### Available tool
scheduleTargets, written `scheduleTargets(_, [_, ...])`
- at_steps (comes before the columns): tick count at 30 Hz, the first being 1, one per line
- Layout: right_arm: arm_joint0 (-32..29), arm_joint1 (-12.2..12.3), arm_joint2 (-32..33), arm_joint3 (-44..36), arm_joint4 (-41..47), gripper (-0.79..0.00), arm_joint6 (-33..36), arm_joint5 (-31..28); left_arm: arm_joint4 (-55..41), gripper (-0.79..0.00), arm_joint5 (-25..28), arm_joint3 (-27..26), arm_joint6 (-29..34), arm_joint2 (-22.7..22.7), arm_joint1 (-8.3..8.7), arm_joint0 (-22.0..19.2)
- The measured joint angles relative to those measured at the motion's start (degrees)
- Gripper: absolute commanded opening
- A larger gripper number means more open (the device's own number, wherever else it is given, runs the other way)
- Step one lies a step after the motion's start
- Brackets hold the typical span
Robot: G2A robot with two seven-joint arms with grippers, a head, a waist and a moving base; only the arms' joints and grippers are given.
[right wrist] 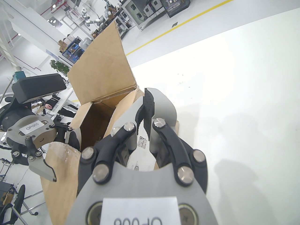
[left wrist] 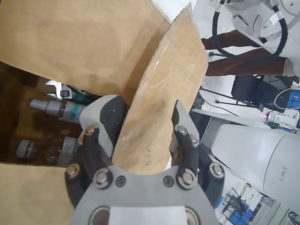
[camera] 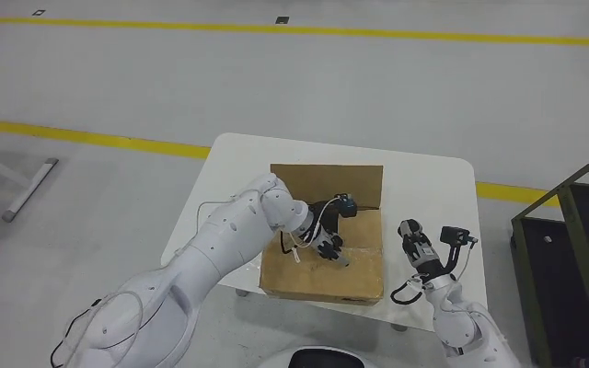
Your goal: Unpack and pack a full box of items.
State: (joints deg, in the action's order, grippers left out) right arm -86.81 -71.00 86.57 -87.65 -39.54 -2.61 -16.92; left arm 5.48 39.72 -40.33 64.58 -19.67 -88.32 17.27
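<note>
A brown cardboard box (camera: 359, 276) stands in the middle of the white table, its far flap (camera: 327, 182) upright. My left gripper (camera: 329, 247) hangs over the box top, open, its fingers either side of the near flap (left wrist: 168, 71): one finger inside the box, one outside. In the right wrist view this gripper (right wrist: 63, 155) straddles the flap's edge. Inside the box lie an adjustable wrench (left wrist: 57, 91), a white spray bottle (left wrist: 58, 108) and a grey-capped bottle (left wrist: 35, 151). My right gripper (camera: 408, 230) sits shut and empty beside the box's right wall (right wrist: 147, 101).
Bare white table (camera: 433, 184) runs to the right of and behind the box. A dark metal rack (camera: 552, 267) stands off the table's right side. The box's near flap (left wrist: 28, 195) lies between my left gripper's fingers.
</note>
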Motion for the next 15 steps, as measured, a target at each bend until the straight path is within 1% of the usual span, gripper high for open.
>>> scheduleTargets(6, [0.32,-0.07,-0.15,0.04,-0.08,-0.785,0.18,0.53,-0.50,-0.785,1.53,-0.02,-1.52,5.29,0.48,-2.53])
scheduleTargets(9, [0.48,-0.09,-0.19,-0.20,-0.07,-0.785,0.28,0.71,-0.32,-0.785,2.68,0.53,-2.66,7.15,0.80,-4.25])
scheduleTargets(15, [0.86,-0.17,-0.16,-0.84,0.47,-0.785,0.24,1.06,-1.01,-0.785,5.17,2.09,-5.17,8.25,1.26,-6.98])
